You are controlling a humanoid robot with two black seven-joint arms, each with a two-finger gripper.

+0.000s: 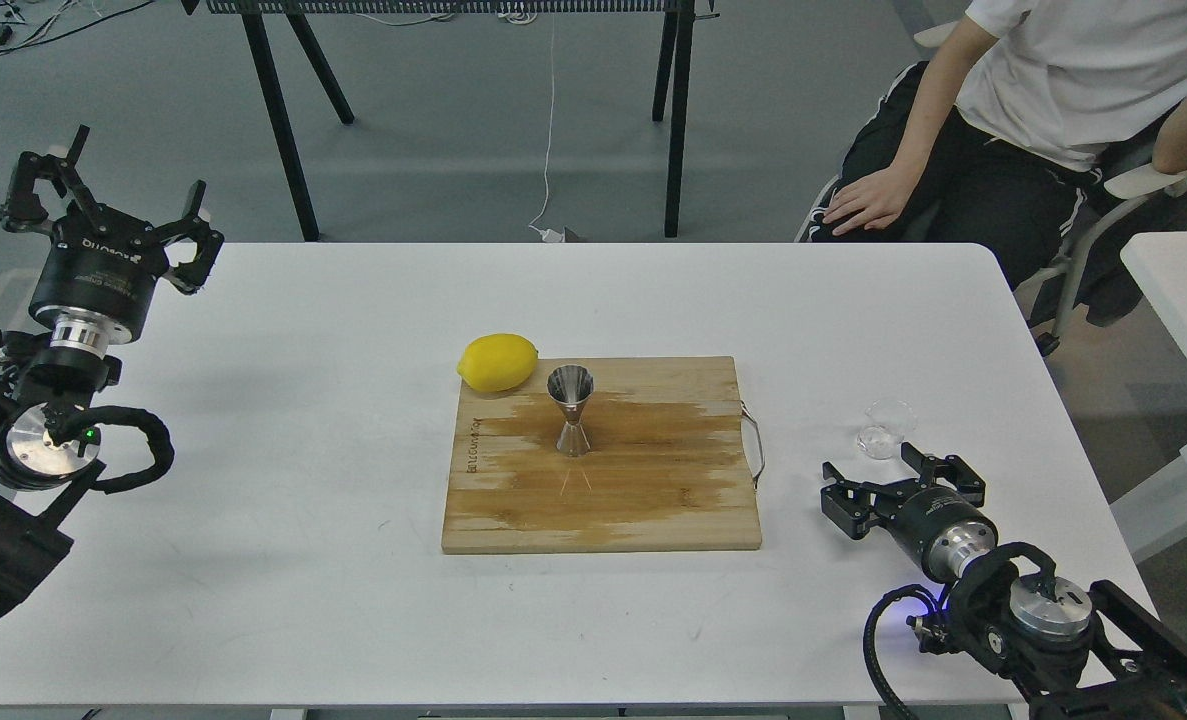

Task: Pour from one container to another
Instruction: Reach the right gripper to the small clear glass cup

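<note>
**Glass cup on the desk, jigger upright on the cutting board**

From my head view, the clear glass cup stands upright on the white desk, to the right of the wooden cutting board and well clear of its metal handle. My right claw sits low just beside the cup, on the side nearer me, its fingers spread apart and holding nothing; I see a small gap between fingertips and glass. The steel jigger stands upright near the middle of the cutting board, one cone open to the top. A yellow lemon rests at the board's far left corner, close to the jigger without touching it. My left claw is raised far to the left of the board, over the desk's left edge, fingers wide apart and empty. Beyond the board's far right, a seated person rests a hand on a knee.
</note>
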